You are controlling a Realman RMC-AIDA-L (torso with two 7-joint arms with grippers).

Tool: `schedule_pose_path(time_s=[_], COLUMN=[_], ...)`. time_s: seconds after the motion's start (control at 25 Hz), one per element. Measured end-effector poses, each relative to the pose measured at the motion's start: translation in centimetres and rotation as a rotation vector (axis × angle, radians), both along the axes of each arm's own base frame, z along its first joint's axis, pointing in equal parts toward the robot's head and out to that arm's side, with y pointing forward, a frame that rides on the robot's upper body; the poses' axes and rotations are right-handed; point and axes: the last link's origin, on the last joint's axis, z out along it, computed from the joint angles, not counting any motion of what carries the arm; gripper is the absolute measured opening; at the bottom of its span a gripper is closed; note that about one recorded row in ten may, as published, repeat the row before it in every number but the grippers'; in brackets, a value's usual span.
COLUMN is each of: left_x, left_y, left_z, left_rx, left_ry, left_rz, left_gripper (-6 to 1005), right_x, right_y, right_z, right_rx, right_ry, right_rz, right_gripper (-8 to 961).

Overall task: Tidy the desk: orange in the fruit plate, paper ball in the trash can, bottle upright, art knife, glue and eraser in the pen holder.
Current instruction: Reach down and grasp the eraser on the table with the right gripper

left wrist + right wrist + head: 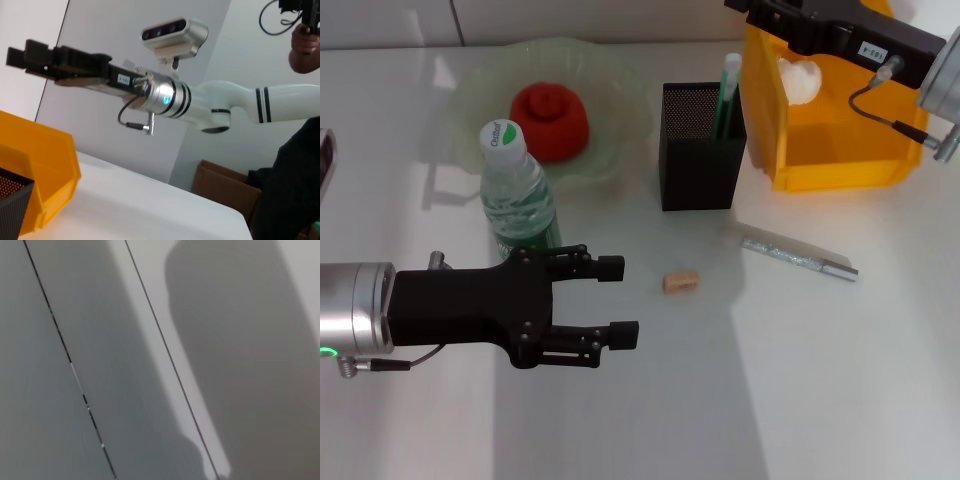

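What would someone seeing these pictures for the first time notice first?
Probably the left hand, black, its fingers open, hovering low over the white desk just in front of the upright bottle. Next, the red-orange fruit in the pale green plate at the back, and the bright yellow bin holding a paper ball, with the right hand above its rim.

Lab: white table [840,400], mounted camera [172,35].
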Motion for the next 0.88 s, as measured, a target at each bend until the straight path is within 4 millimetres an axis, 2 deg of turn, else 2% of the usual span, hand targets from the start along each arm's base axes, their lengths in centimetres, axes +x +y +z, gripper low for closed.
schedule_pose_path(time_s=[0.2, 0.28, 0.32, 0.44, 0.48, 0.52, 0.56, 0.64, 0.68, 0.72, 0.84, 0.88], left_x=[-0.2, -0.3, -0.3, -0.3, -0.4, -0.4, -0.4, -0.4, -0.4, -0.5, -0.5, -0.6], left_y=[-0.2, -0.2, -0.2, -0.3, -0.3, -0.3, -0.3, -0.3, -0.3, -0.3, -0.3, -0.3], left_z=[0.0, 0.1, 0.1, 0.0, 0.1, 0.1, 0.1, 0.2, 0.2, 0.2, 0.2, 0.4], left_rx=[0.001, 0.001, 0.001, 0.001, 0.001, 0.001, 0.001, 0.000, 0.000, -0.001, -0.001, 0.001], left_ry=[0.001, 0.001, 0.001, 0.001, 0.002, 0.002, 0.002, 0.002, 0.002, 0.003, 0.003, 0.006], left_rz=[0.006, 0.008, 0.008, 0.011, 0.012, 0.012, 0.012, 0.011, 0.010, 0.010, 0.010, 0.010], left_gripper=[805, 805, 805, 805, 805, 805, 805, 805, 805, 805, 805, 805], right_x=[-2.3, -4.1, -4.1, -6.7, -8.6, -8.6, -9.5, -11.1, -12.5, -12.5, -13.7, -13.9], right_y=[-1.0, -1.9, -1.9, -3.0, -3.7, -3.7, -4.1, -4.7, -4.9, -4.9, -5.2, -5.5], right_z=[3.2, 5.7, 5.7, 8.0, 8.8, 8.8, 9.1, 9.1, 8.8, 8.8, 6.8, 4.9], right_rx=[-0.167, -0.217, -0.217, -0.269, -0.332, -0.332, -0.373, -0.465, -0.541, -0.541, -0.612, -0.638], right_ry=[-0.147, -0.250, -0.250, -0.383, -0.502, -0.502, -0.568, -0.689, -0.797, -0.797, -0.949, -1.043], right_rz=[0.070, 0.093, 0.093, 0.120, 0.137, 0.137, 0.144, 0.158, 0.167, 0.167, 0.173, 0.174], right_gripper=[506, 511, 540, 628, 657, 687, 716, 726, 730, 735, 740, 739])
